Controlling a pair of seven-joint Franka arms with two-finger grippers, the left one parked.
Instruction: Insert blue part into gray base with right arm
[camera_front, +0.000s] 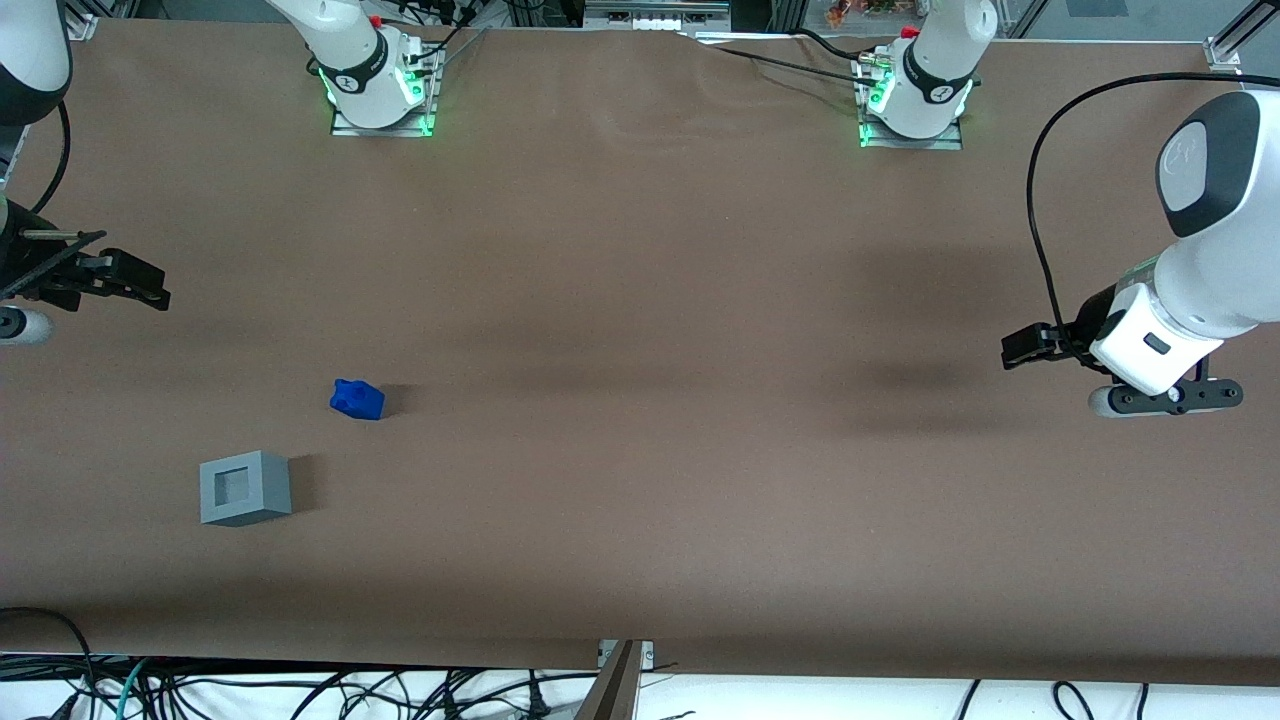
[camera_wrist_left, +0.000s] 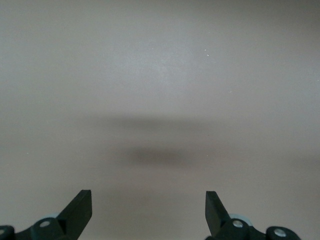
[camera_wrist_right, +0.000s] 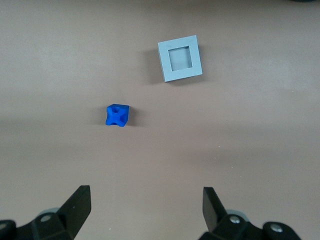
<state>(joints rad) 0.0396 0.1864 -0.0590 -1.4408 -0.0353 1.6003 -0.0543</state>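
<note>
A: In the front view, where is the blue part (camera_front: 357, 398)?

B: It sits on the brown table (camera_front: 640, 300), toward the working arm's end. The gray base (camera_front: 245, 487) is near it, at about 7 o'clock from it, closer to the camera. They do not touch.

A: And the gripper (camera_front: 120, 280) on the right arm (camera_front: 30, 60)?

B: It hangs high over the table edge, at about 10 o'clock from the blue part and well apart from it. It holds nothing.

A: What does the left wrist view show?

B: Only bare table and a soft shadow. No blue part, no base.

A: And the right wrist view?

B: The two black fingers (camera_wrist_right: 75, 207) stand wide apart with nothing between them. The blue part (camera_wrist_right: 117, 115) lies on the table, and the gray base (camera_wrist_right: 180, 58) is at about 1 o'clock from it. The square hole in the base faces up.

A: How will the blue part feel to pick up?

B: I think it is hard plastic, small and light. It will not squash. But it is bumpy, so it may twist or slip. I would pinch it across the middle, on its two flattest sides, and squeeze gently.
</note>
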